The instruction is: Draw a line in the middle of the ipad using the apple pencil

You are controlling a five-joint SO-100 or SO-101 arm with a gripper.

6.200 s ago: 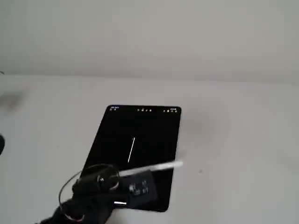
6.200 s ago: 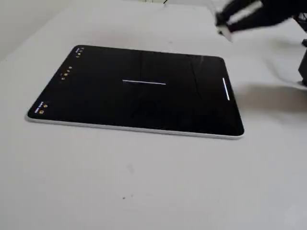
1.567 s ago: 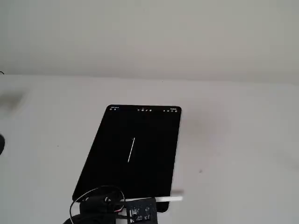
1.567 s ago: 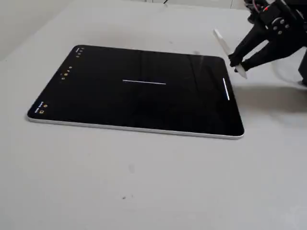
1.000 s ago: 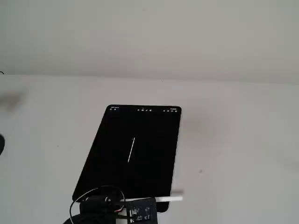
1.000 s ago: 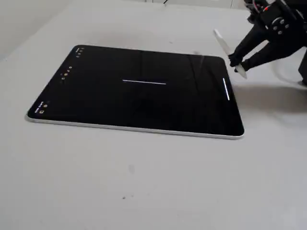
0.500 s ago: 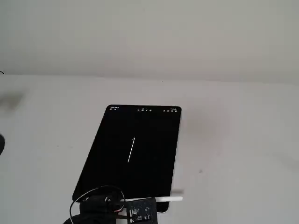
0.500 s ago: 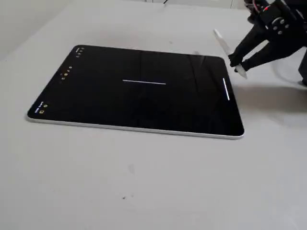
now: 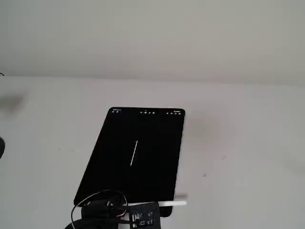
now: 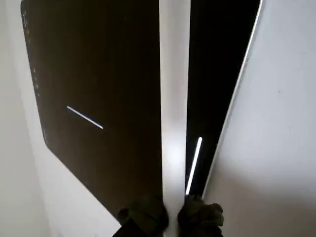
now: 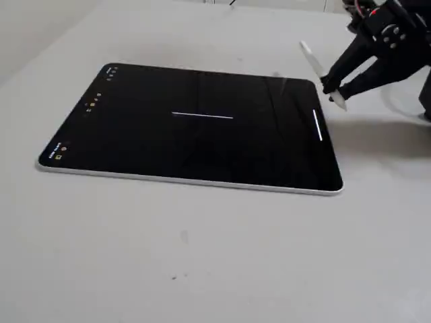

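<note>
The iPad (image 9: 119,176) lies flat on the grey table, its screen dark, with a short white line (image 9: 134,152) drawn near its middle. The line also shows in the wrist view (image 10: 85,117) and in the other fixed view (image 11: 202,116). My gripper (image 11: 333,87) is shut on the white Apple Pencil (image 11: 316,62) and holds it just above the iPad's short edge nearest the arm. In the wrist view the pencil (image 10: 174,98) runs up the middle between the fingers (image 10: 200,215). A second short bright streak (image 11: 317,126) shows on the screen by that edge; it may be a reflection.
The iPad's toolbar icons (image 9: 147,112) sit along its far short edge. Black cables (image 9: 95,205) loop by the arm at the bottom of a fixed view. Bare grey table (image 11: 202,256) surrounds the iPad; a wall rises behind it (image 9: 152,33).
</note>
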